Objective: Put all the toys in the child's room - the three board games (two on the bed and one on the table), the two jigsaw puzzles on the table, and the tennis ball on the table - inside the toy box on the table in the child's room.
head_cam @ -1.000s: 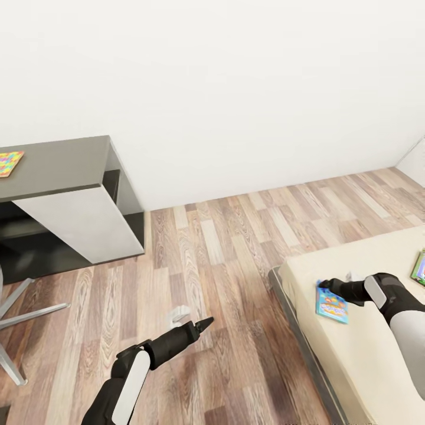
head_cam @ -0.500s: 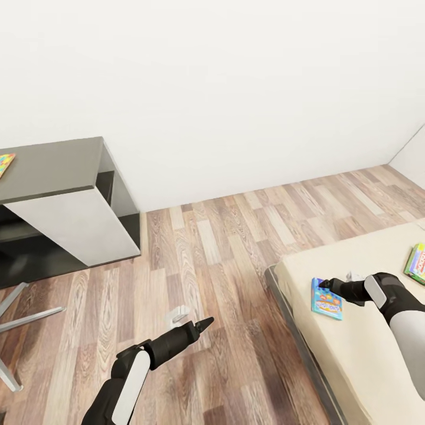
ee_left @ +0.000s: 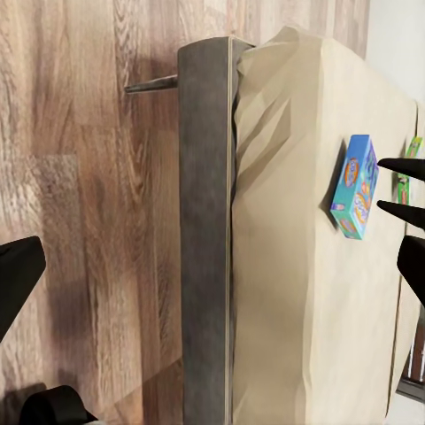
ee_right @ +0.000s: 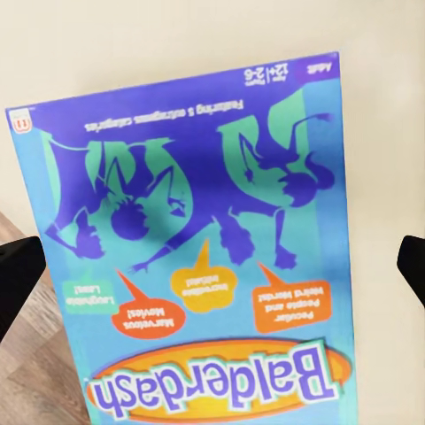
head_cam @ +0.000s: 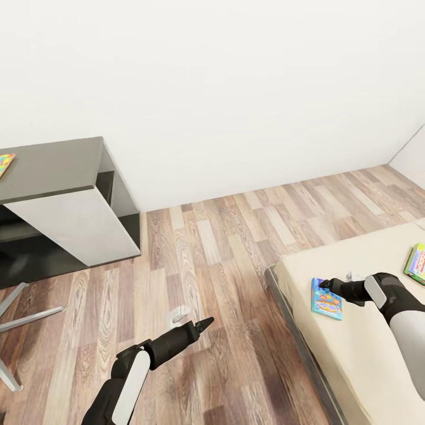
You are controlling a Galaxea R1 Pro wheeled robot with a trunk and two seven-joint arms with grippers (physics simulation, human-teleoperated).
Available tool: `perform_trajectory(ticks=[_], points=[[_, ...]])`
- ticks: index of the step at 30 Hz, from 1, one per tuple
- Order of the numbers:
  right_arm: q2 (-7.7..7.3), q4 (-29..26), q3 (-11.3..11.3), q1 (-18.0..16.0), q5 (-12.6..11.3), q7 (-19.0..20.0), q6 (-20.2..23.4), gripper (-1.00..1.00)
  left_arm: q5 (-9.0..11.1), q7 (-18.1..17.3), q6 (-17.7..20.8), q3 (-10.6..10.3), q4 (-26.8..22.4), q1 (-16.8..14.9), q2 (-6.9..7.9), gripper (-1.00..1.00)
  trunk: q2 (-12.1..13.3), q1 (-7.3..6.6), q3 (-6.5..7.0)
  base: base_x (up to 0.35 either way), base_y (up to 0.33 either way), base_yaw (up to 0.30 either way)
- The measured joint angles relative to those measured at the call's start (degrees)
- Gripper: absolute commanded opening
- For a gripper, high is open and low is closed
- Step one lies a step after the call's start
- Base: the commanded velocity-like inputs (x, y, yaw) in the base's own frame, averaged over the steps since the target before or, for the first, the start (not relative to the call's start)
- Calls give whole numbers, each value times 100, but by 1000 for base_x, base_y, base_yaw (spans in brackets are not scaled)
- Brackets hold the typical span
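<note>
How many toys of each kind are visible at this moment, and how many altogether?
Board games: 2, the blue Balderdash box and a green-edged box, both on the bed.
Jigsaw puzzles: 1, on the table.
Total: 3

We saw a grey chair base (head_cam: 35, 313) at the left edge, its thin metal legs splayed across the wood-plank floor (head_cam: 224, 248). Off to the right of the chair base, well apart from it, a small white part of our left wrist showed against the planks. Beyond the chair base rose a plain white wall (head_cam: 236, 88), meeting the boards along a straight line. Far to the right of the chair base, a second white wall (head_cam: 410, 156) joined the first at a corner.
</note>
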Motion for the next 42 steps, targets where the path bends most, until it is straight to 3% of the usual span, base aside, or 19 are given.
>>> perform_trajectory(ticks=[18,42], points=[[-6,-1,-4,1,-1,0,6,100,3,0,0,0,0,0,0,100,0,0,0,0,0,-4],[-9,-1,-2,-4,0,9,11,100,0,-1,0,0,0,0,1,100,0,0,0,0,0,-80]])
